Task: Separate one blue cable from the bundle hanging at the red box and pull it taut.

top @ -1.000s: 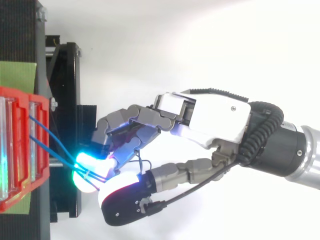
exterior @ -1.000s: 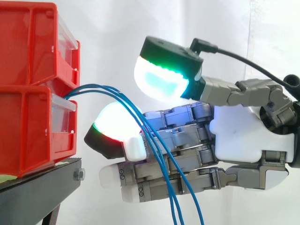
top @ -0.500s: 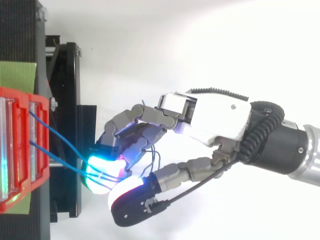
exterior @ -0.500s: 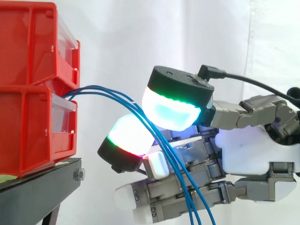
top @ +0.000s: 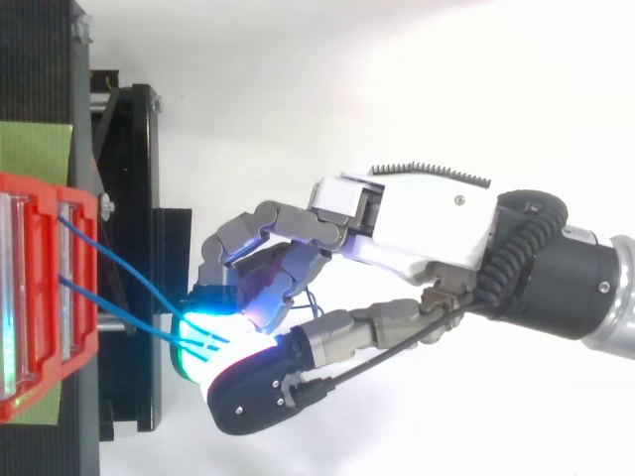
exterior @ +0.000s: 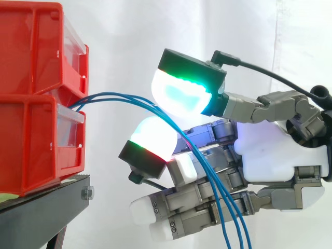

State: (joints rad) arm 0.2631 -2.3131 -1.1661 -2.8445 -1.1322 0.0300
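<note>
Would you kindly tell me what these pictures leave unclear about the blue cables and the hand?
Lower ends of the blue cables: side view, cut off by the bottom edge.
Where they are fixed in the red bins: both views, hidden by the bins' walls.
Whether the hand grips one cable: top view, glow washes out the contact; side view, cables overlap.

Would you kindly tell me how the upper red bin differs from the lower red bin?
The upper red bin sits on the lower red bin, which rests on the black stand. The blue cables emerge over the lower bin's front, beneath the upper. Both have clear fronts.
</note>
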